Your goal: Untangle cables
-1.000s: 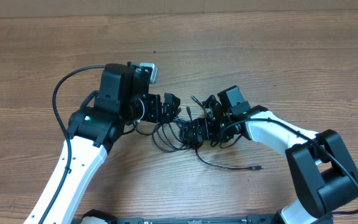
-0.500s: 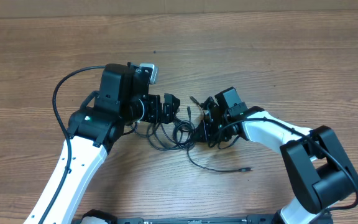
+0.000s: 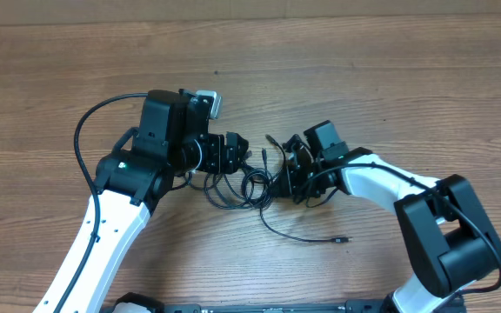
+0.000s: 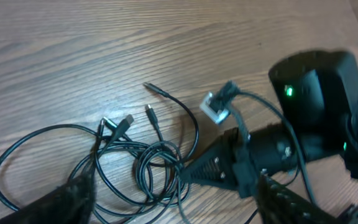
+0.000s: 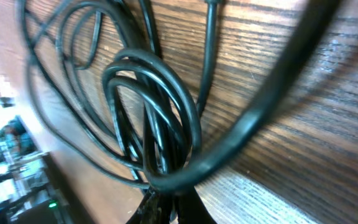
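A knot of thin black cables [image 3: 237,187] lies on the wooden table between my two arms, and one loose end trails out to a small plug [image 3: 342,239]. My right gripper [image 3: 277,184] is shut on a coiled loop at the right side of the knot. The right wrist view shows the coil [image 5: 154,106] pinched at my right gripper [image 5: 169,204]. My left gripper [image 3: 233,149] hangs open high above the knot's left part. In the left wrist view its fingers [image 4: 73,196] straddle the cables [image 4: 129,162] without touching them. My right wrist camera sits near the right gripper [image 4: 188,174].
The left arm's own thick black lead [image 3: 81,130] loops out to the left. Bare wooden table [image 3: 390,78] stretches behind and to both sides. The table's far edge [image 3: 250,16] runs along the top.
My right gripper has shut on the cable coil, dragging the loose plug end leftward. My left gripper stays in place with its fingers a little narrower.
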Robot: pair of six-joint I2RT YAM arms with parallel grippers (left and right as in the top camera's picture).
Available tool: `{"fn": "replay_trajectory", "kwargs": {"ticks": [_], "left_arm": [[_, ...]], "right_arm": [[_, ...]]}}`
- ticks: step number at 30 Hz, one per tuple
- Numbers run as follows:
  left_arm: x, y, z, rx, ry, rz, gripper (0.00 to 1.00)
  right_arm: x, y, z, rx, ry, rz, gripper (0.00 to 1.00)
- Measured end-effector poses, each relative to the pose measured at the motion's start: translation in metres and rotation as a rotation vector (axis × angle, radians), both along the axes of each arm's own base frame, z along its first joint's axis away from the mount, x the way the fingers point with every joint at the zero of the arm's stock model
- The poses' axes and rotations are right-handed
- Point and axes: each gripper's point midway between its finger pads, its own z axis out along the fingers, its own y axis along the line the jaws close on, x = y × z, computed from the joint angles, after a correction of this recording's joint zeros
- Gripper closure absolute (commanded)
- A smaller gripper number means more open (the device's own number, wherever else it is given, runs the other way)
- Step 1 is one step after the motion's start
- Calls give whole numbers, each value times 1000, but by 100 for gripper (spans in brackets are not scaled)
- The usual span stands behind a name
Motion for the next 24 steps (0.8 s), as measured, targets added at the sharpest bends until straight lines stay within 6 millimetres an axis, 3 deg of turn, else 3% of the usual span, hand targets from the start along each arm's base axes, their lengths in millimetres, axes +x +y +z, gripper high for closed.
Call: {"fn": "replay_trajectory", "kwargs": {"ticks": [4,8,11,16,21,24], "left_arm": [[-4,-10,5,-30,-22,-82,46],[-6,-20,13,-72,-48,-137,55],[-6,-25,18,-99,-63,-162,57],[-9,-30,22,-128,-65,-188,51],[-10,-31,23,-138,-61,-193,48],[-10,-32,23,-145,-53,-188,40]], "right_arm": [[15,-6,25,94,-30,-28,96],[29,-8,75,211,-150,-27,96],[29,-4,114,280,-241,2,96],[21,-2,155,342,-342,33,96],[17,-2,181,378,-421,51,96],[15,-2,192,394,-458,60,96]]}}
